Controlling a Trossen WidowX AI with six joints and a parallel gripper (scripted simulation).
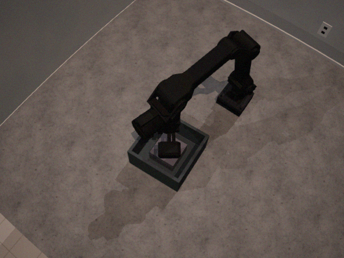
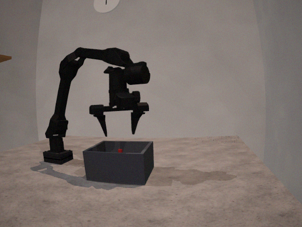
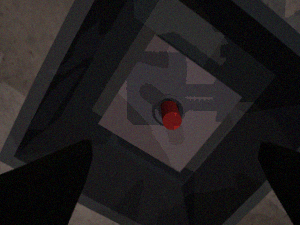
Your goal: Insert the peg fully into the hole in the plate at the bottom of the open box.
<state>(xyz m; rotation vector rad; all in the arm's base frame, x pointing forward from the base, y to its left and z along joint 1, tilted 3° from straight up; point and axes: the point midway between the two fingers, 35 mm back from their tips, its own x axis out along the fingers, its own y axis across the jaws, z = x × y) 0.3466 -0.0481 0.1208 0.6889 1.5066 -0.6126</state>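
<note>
A red peg [image 3: 171,116] [image 2: 120,150] stands upright in the hole of the pale plate [image 3: 202,81] [image 1: 183,146] at the bottom of the dark open box [image 1: 160,171] [image 2: 118,166] [image 3: 60,79]. Only the peg's top shows above the near wall in the exterior view. My gripper [image 2: 119,133] hangs above the box, fingers wide open and empty, tips a little above the rim. In the wrist view the two fingers show as dark shapes at the lower left and lower right, well apart from the peg. In the top view the arm hides the peg.
The arm's base [image 1: 235,98] [image 2: 57,155] stands on the stone-like table behind the box. A wall socket [image 1: 324,29] is on the far wall. A round clock [image 2: 106,4] hangs on the wall.
</note>
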